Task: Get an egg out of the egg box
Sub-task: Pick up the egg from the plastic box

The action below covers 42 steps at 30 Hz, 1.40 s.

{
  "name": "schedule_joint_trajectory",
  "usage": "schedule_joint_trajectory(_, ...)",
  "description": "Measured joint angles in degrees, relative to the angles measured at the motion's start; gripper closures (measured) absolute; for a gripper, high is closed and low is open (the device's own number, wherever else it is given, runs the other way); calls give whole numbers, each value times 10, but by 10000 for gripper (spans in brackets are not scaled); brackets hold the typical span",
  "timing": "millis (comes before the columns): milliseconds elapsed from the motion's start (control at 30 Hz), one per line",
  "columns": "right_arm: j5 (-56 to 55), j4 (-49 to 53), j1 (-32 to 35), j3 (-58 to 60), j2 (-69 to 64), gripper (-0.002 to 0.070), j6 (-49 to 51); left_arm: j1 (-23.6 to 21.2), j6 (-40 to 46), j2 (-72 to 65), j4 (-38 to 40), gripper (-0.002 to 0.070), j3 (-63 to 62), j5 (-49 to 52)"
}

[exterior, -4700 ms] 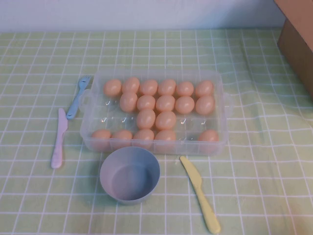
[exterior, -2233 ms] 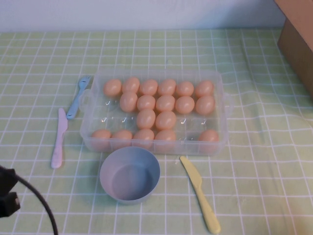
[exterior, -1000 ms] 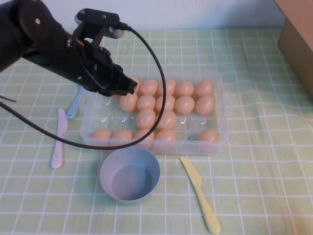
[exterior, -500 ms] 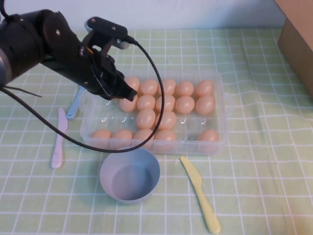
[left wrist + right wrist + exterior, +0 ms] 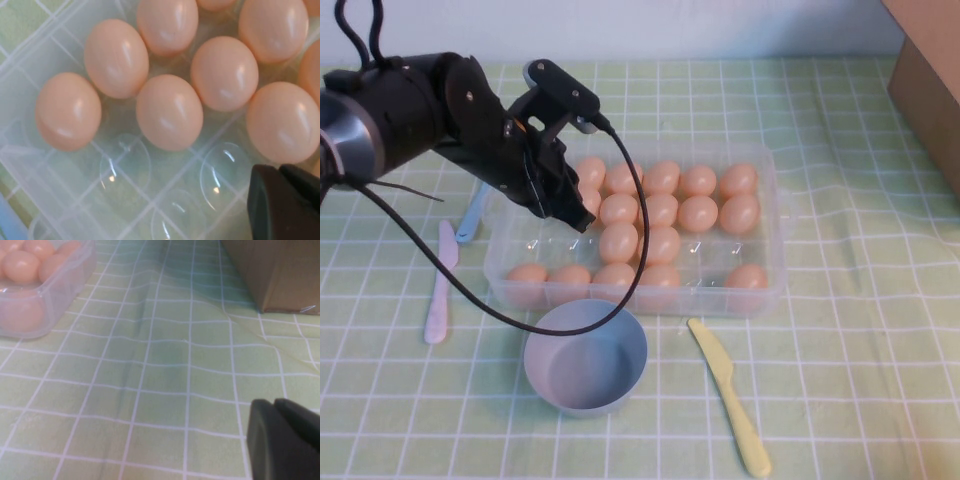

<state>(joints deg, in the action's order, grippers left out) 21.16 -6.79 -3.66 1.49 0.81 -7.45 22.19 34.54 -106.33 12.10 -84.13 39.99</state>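
Note:
The clear plastic egg box (image 5: 768, 285) stands mid-table and holds several peach-orange eggs (image 5: 658, 245). My left gripper (image 5: 575, 212) hangs low over the box's left part, beside the eggs of the second row and above empty cells. In the left wrist view the eggs (image 5: 169, 111) fill the upper part of the frame, and the left gripper (image 5: 284, 200) has its dark fingers pressed together, holding nothing. My right gripper (image 5: 284, 440) is out of the high view. It hovers, fingers together, over bare cloth to the right of the egg box (image 5: 65, 282).
A blue-grey bowl (image 5: 586, 355) stands just in front of the box. A yellow knife (image 5: 728, 395) lies at the front right. A pink knife (image 5: 440, 285) and a blue fork (image 5: 470, 218) lie left of the box. A cardboard box (image 5: 930, 70) stands at the far right.
My left arm came in from the left, swung over the box's far-left corner, then moved lower and slightly right, towards the second row of eggs. Eggs and box have not moved.

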Motion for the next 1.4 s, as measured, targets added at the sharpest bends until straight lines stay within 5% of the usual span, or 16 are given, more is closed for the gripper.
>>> schedule_joint_trajectory(233,0,0,0,0,0,694,0,0,35,-28,-3,649,-3,-7)
schedule_joint_trajectory(500,0,0,0,0,0,694,0,0,37,-50,-4,242,-3,-46)
schedule_joint_trajectory(600,0,0,0,0,0,694,0,0,53,-51,-14,176,-3,-65)
schedule_joint_trajectory(1000,0,0,0,0,0,694,0,-24,298,-51,-25,153,-3,-75)
schedule_joint_trajectory(1400,0,0,0,0,0,694,0,-24,344,-82,42,153,-8,-82)
